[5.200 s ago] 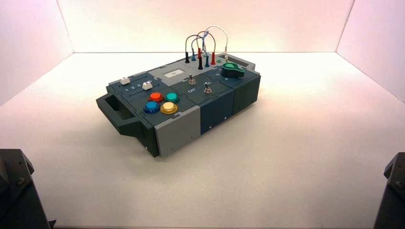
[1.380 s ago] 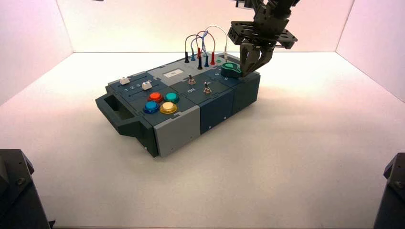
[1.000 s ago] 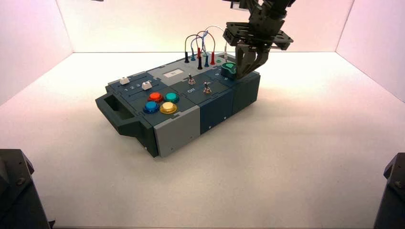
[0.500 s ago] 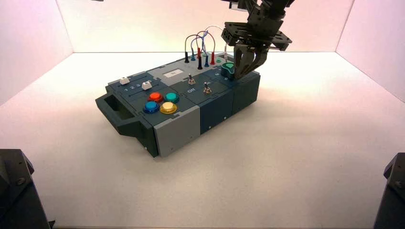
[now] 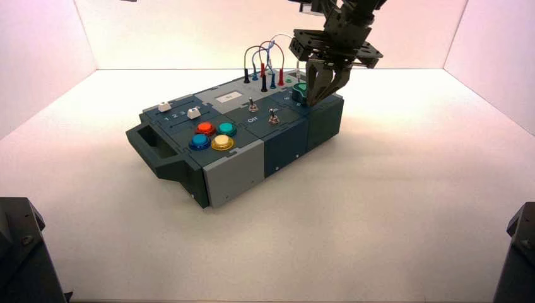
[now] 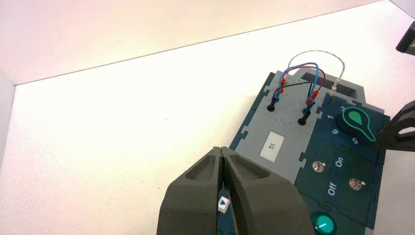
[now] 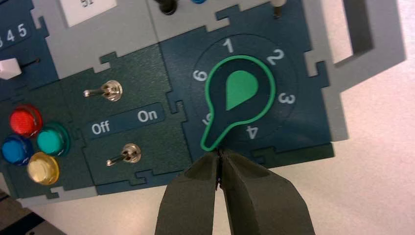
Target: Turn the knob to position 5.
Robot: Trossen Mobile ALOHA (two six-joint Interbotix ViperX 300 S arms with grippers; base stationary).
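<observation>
- Right pincer (image 7: 219, 152), black with tapered fingers, is closed on nothing, its tips against or just beside the knob's narrow end; contact is hard to confirm.
- Directly ahead of those tips is the dark green, teardrop-shaped rotary knob (image 7: 240, 90), on the dark blue panel (image 7: 304, 117) of the box.
- Most of the turn looks done: the pointer lies between the white printed 4 (image 7: 252, 132) and the partly covered white 5 (image 7: 208, 119), nearer the 5.
- What remains, I judge, is a small sideways push towards the 5, then backing away; pushing too far could carry it towards 6.
- Left pincer (image 6: 221, 149), black and closed, waits above the box, well apart from the right one.
</observation>
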